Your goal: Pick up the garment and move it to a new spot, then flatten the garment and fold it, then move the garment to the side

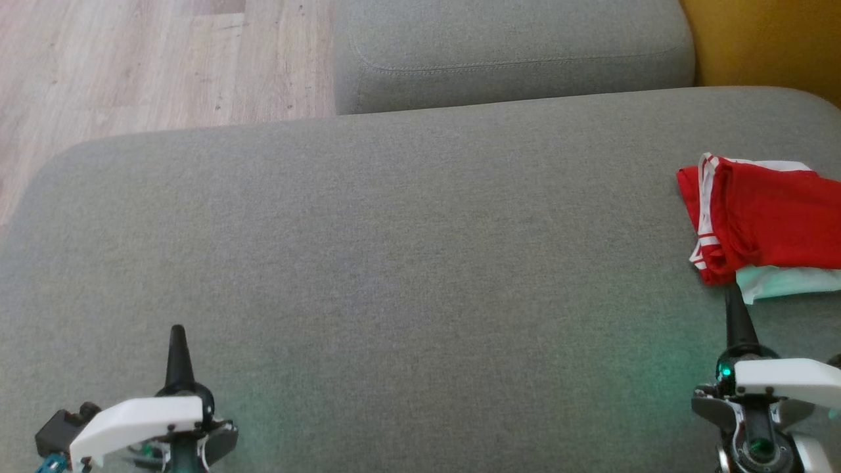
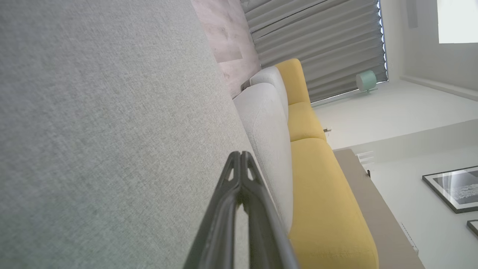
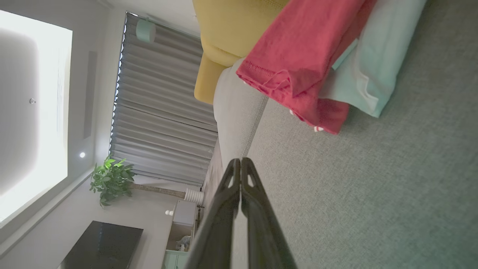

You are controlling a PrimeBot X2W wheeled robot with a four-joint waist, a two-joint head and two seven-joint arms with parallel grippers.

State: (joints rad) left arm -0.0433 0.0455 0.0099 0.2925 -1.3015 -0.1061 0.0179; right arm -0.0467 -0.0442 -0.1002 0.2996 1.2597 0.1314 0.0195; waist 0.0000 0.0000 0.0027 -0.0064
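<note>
Both sets of fingers are pinched fully together and holding nothing. The left gripper (image 1: 177, 336) sits by the grey seat cushion's (image 1: 394, 230) near-left corner. The right gripper (image 1: 733, 297) is just short of the red garment (image 1: 769, 217), bunched at the cushion's right edge atop a pale mint cloth (image 1: 788, 281). It looks light and limp, so I'd pinch its near hem, red layer only.

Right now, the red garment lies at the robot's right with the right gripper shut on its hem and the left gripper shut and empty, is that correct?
Not quite: the right gripper is shut on nothing. The right wrist view shows its closed tips short of the red garment, with bare grey cushion between. The rest stands: garment at the robot's right, left gripper shut and empty.
</note>
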